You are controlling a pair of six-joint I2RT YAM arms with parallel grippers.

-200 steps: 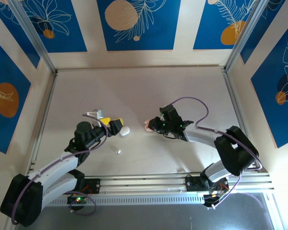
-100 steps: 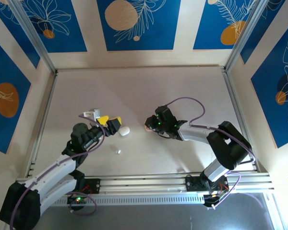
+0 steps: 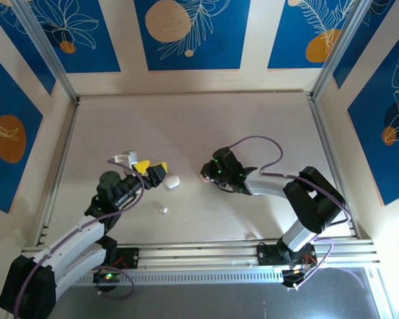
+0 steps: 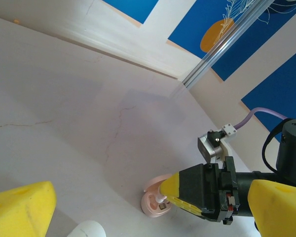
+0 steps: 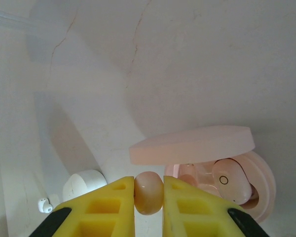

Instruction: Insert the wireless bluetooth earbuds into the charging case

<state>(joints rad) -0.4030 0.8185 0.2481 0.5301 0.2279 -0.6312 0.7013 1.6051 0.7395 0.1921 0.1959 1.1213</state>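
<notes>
My right gripper [image 5: 148,181] is shut on a pale pink earbud [image 5: 148,196], held just in front of the open pink charging case [image 5: 259,190]. The case's lid [image 5: 192,144] stands raised, and a second pink earbud [image 5: 231,180] sits in its right-hand well. From above, the right gripper [image 3: 211,175] is at the pink case [image 3: 204,177]. A shut white case [image 3: 172,181] lies just left of it, with a small white earbud [image 3: 163,210] loose on the table nearer the arms. My left gripper [image 3: 153,168] is open beside the white case, its yellow fingers [image 4: 20,208] wide apart.
The white case [image 5: 84,183] and the loose white earbud [image 5: 44,204] lie left of the right gripper's fingers. Aluminium rails and blue-patterned walls [image 3: 186,33] fence the pale table [image 3: 186,126] on three sides.
The right gripper has slid a little left with the pink earbud, up to the pink case. The left gripper has drifted slightly left and stays open.
</notes>
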